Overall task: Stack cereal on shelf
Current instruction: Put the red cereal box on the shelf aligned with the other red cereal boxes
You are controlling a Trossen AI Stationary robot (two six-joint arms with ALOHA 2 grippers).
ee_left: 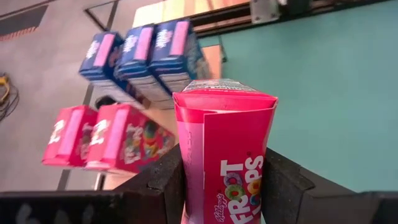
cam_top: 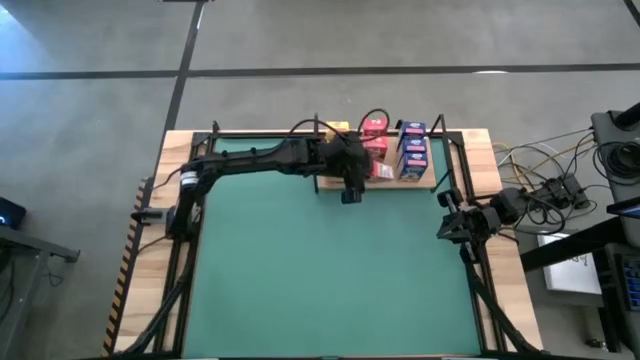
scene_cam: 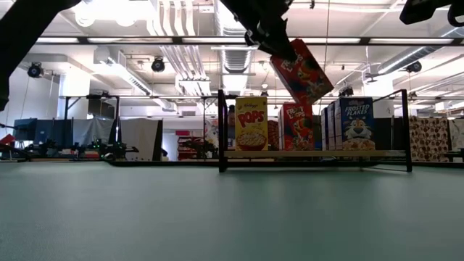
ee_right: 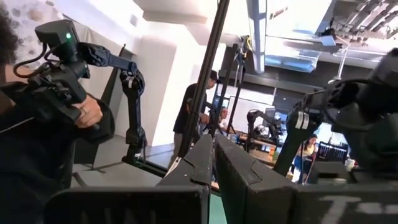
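My left gripper (ee_left: pixel 224 177) is shut on a red Froot Loops cereal box (ee_left: pixel 230 149), held tilted in the air above the shelf (scene_cam: pixel 312 154), a light-wood board with black posts at the table's far side. On the shelf stand a yellow Pops box (scene_cam: pixel 251 123), two red boxes (ee_left: pixel 93 134) and three blue boxes (ee_left: pixel 140 53), each resting on its bottom end. My right gripper (ee_right: pixel 212 163) is shut on nothing and waits at the table's right edge (cam_top: pixel 462 222). My left gripper pinches the red box between its two fingers (ee_left: pixel 165 183), one on each of two opposite sides (ee_left: pixel 189 168). The fingers come slanting down toward the table's right side. The box is lifted clear and tilted, its free end (scene_cam: pixel 315 87) lower than the held end.
The shelf's black posts (scene_cam: pixel 221 130) stand at its corners. Free board lies between the yellow box and the red ones (scene_cam: pixel 274 154). The green mat (cam_top: pixel 330 270) stretches in front. Cables and gear lie beyond the table's right edge (cam_top: pixel 560 185). People show in the room behind.
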